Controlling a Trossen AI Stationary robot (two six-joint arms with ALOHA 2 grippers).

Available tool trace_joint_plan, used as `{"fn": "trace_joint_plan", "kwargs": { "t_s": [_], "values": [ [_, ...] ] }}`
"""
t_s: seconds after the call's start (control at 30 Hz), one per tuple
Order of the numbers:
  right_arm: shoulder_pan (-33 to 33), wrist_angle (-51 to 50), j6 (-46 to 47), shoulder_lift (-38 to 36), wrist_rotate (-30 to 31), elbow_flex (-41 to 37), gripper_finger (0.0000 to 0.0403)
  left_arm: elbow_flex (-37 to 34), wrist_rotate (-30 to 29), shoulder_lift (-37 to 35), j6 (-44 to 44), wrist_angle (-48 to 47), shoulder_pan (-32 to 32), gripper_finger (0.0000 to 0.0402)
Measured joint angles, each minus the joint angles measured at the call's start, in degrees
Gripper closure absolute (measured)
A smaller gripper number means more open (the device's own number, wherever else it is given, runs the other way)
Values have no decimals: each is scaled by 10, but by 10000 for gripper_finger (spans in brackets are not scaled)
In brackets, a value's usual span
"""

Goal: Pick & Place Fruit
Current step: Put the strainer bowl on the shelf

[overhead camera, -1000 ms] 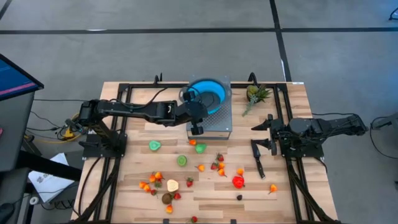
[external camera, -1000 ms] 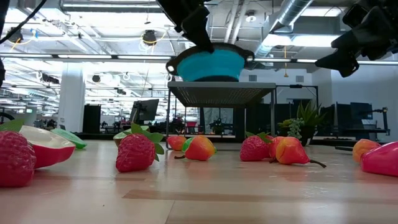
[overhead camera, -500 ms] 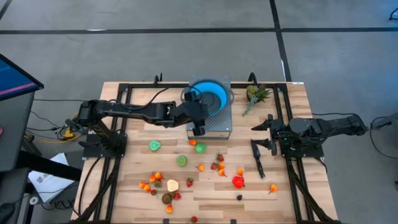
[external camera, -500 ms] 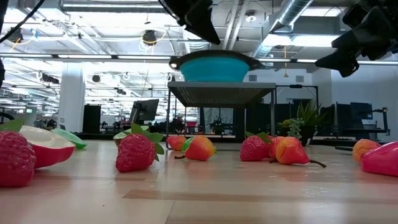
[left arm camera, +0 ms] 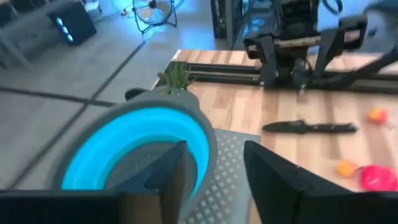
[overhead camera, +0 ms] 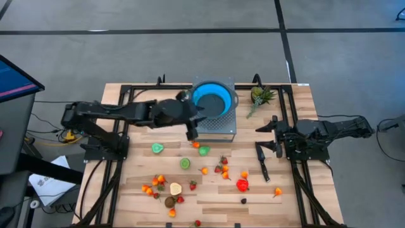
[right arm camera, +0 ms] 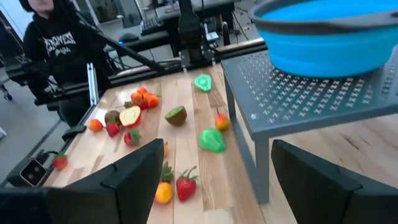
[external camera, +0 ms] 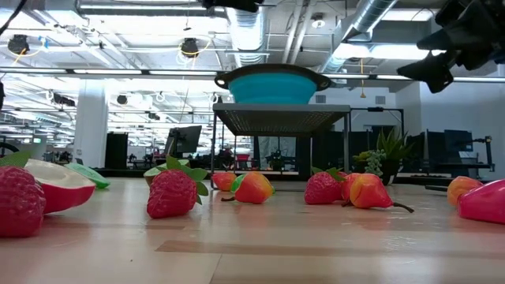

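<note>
Low view: left end effector (external camera: 234, 4) cut off above bowl (external camera: 269, 84).

Open left end effector (left arm camera: 214, 180) empty over blue bowl (left arm camera: 134, 146) on perforated stand (left arm camera: 230, 168)

Bowl (overhead camera: 211, 101) sitting on mesh stand (overhead camera: 218, 124) at desk (overhead camera: 139, 171) rear centre. Potted plant standing right of stand. Fruit (overhead camera: 204, 151) lying scattered before stand. Left end effector (overhead camera: 190, 132) hanging at stand's front-left corner.
</note>
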Motion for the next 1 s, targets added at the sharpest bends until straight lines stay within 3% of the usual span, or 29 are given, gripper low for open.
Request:
{"fn": "trace_joint_plan", "kwargs": {
  "t_s": [0.17,0.4,0.7,0.87,1.0],
  "values": [
    [0,20,-3,0,3,0,111,-86,18,-72,-49,51,5,321],
    [-1,77,6,0,26,0,111,-238,22,-164,-61,236,14,392],
    [-1,114,28,0,61,0,111,-371,123,-218,-126,355,97,399],
    [-10,123,128,0,158,0,111,-379,125,-224,-62,377,116,400],
    [-44,124,238,0,170,0,112,-379,125,-239,-18,383,115,400]
  ]
}}
